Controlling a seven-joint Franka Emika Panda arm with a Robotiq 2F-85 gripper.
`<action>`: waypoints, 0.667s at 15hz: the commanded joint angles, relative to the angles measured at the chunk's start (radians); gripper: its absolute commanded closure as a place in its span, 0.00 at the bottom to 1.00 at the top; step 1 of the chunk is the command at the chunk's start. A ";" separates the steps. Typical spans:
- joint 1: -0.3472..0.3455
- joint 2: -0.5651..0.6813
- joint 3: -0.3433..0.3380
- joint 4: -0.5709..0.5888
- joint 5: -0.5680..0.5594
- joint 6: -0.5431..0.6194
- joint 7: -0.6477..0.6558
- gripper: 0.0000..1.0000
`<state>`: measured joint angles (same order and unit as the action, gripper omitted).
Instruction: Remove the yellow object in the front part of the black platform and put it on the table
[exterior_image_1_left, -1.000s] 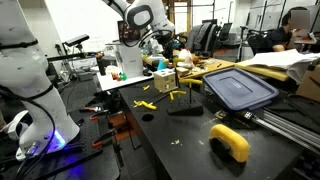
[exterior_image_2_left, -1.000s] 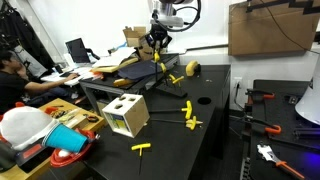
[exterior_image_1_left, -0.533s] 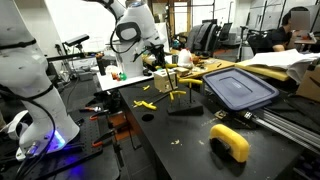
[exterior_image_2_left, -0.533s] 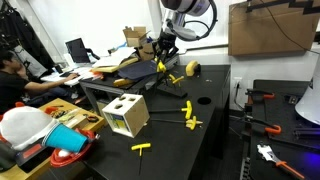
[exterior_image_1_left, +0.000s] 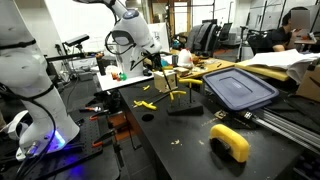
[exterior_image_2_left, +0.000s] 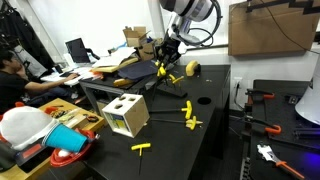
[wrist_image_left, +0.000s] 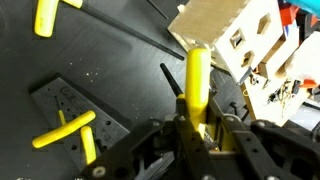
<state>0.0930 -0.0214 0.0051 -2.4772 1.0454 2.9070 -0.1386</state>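
Yellow plastic rod (wrist_image_left: 197, 75) stands upright at frame centre, clamped between the fingers of the black Robotiq gripper (wrist_image_left: 196, 128), over the matte black table (wrist_image_left: 110, 55); the flat black platform (wrist_image_left: 58, 100) lies lower left.

A yellow stick-shaped object (wrist_image_left: 197, 85) is seen upright at the centre of the wrist view, clamped at its lower end by the gripper (wrist_image_left: 200, 130). The flat black platform (wrist_image_left: 60, 100) is laid at lower left on the black table (wrist_image_left: 110, 55).
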 joint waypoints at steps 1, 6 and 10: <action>0.009 0.053 0.005 0.053 0.202 0.088 -0.149 0.94; -0.001 0.144 0.007 0.108 0.341 0.020 -0.186 0.94; -0.018 0.196 -0.003 0.149 0.365 -0.083 -0.135 0.94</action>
<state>0.0938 0.1546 0.0062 -2.3755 1.3717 2.8970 -0.2990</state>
